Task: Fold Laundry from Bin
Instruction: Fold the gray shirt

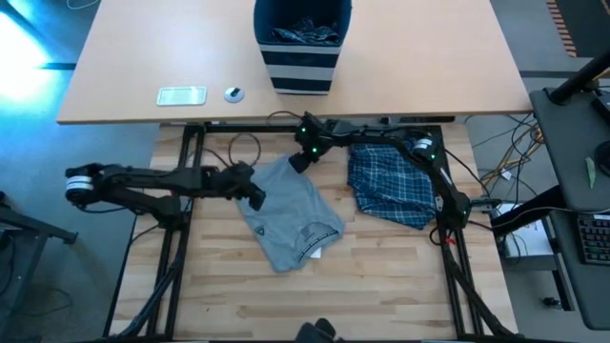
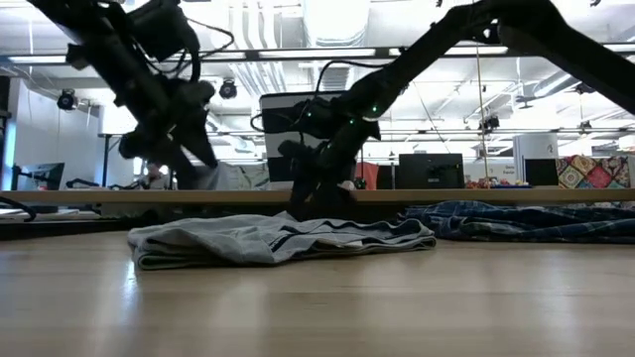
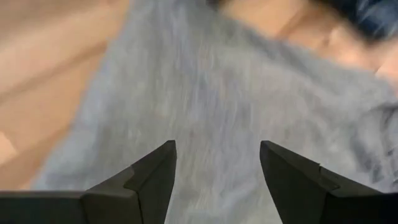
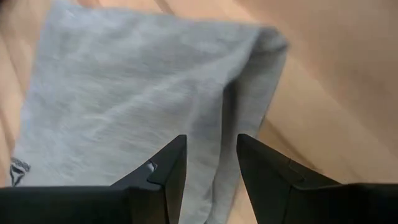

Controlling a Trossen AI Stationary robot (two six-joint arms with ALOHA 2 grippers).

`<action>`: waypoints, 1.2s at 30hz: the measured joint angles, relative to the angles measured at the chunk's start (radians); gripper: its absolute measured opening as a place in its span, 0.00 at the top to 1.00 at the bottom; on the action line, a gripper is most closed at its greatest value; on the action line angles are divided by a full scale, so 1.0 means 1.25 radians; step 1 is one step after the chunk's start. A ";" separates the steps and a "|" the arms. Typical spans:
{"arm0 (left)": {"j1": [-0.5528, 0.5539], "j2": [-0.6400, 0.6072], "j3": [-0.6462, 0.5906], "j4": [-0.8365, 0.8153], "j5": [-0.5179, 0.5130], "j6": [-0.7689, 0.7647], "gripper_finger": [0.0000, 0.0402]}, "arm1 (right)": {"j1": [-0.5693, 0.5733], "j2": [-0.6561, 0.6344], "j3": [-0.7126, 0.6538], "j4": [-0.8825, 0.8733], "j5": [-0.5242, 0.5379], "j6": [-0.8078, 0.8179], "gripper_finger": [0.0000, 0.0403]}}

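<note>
- while both arms work over it, the grey t-shirt (image 1: 291, 217) lies partly folded on the wooden table (image 1: 381, 286), nearest the front edge.
- left gripper (image 1: 255, 194) sits at the t-shirt's left edge, jaws wide apart, nothing held, grey cloth showing under the gap.
- right gripper (image 1: 299, 160) is at the t-shirt's far top corner, jaws narrowly apart over a folded cloth edge, no clear grip.
- plaid garment (image 1: 389, 186) lies crumpled just right of the t-shirt, apart from it.
- bin (image 1: 302, 48) stands well beyond the t-shirt on the far tan desk (image 1: 429, 57), more laundry (image 1: 303, 34) inside.
- small white card (image 1: 181, 95) and round disc (image 1: 233, 93) left of the bin.
</note>
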 joint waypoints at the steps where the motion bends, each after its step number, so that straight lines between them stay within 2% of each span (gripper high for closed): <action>1: 0.009 -0.013 0.004 -0.004 -0.003 0.008 0.46 | 0.000 0.005 0.002 -0.002 -0.009 0.001 0.66; 5: 0.046 -0.042 0.029 -0.042 -0.009 0.057 0.46 | -0.001 0.007 0.007 0.005 -0.050 0.009 0.66; 16: 0.126 -0.025 0.082 -0.076 0.007 0.214 0.46 | 0.004 0.045 0.006 0.010 -0.050 0.058 0.66; 31: 0.147 0.024 0.092 -0.083 0.031 0.288 0.46 | 0.030 0.033 0.006 0.011 -0.044 0.122 0.66; 34: 0.147 0.035 0.092 -0.083 0.033 0.294 0.46 | 0.030 0.033 0.006 0.003 -0.044 0.129 0.71; 36: 0.147 0.038 0.092 -0.084 0.033 0.294 0.46 | 0.031 0.033 0.006 -0.012 -0.044 0.129 0.77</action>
